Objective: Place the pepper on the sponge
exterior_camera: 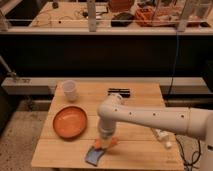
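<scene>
The blue-grey sponge (94, 156) lies near the front edge of the wooden table (140, 105). The orange pepper (108, 144) lies at the sponge's far right corner, touching or just above it; I cannot tell which. My gripper (104, 140) reaches down from the white arm (150, 119) straight onto the pepper, and covers only its middle.
A round orange plate (70, 121) sits at the left of the table. A white cup (70, 90) stands behind it. A black rectangular bar (119, 92) lies at the back edge. A small white object (163, 137) rests at the right.
</scene>
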Controlling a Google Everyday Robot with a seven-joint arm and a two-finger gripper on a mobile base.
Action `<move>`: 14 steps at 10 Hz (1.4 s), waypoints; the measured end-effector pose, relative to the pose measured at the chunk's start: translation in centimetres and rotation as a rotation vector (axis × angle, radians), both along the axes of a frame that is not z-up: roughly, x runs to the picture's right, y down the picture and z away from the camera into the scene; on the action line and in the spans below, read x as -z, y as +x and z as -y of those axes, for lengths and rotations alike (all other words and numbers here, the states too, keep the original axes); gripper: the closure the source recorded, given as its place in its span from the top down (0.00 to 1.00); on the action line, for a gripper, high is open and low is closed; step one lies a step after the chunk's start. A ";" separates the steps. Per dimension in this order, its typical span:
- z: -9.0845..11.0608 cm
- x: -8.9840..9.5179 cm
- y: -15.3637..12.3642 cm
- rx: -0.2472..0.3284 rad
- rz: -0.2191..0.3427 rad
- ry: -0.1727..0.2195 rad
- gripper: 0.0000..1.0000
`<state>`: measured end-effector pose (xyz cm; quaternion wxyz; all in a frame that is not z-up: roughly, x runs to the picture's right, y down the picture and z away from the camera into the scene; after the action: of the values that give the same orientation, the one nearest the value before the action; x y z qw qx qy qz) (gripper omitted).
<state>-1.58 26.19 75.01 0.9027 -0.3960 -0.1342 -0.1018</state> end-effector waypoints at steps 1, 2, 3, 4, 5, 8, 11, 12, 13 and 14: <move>-0.1 0.0 -0.1 0.002 0.000 -0.001 0.00; -0.1 0.1 -0.1 0.004 0.000 0.000 0.00; -0.1 0.1 -0.3 0.006 0.002 0.002 0.00; -0.2 0.1 -0.4 0.008 0.002 0.003 0.00; -0.2 0.1 -0.6 0.010 0.002 0.003 0.00; -0.2 0.2 -0.9 0.015 0.003 0.005 0.00; -0.5 0.5 -1.3 0.020 0.005 0.007 0.00; -0.5 0.5 -1.4 0.021 0.006 0.008 0.00; -0.5 0.5 -1.5 0.022 0.007 0.009 0.00; -0.5 0.6 -1.6 0.024 0.007 0.010 0.00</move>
<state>-3.13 26.66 74.46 0.9029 -0.3926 -0.1322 -0.1147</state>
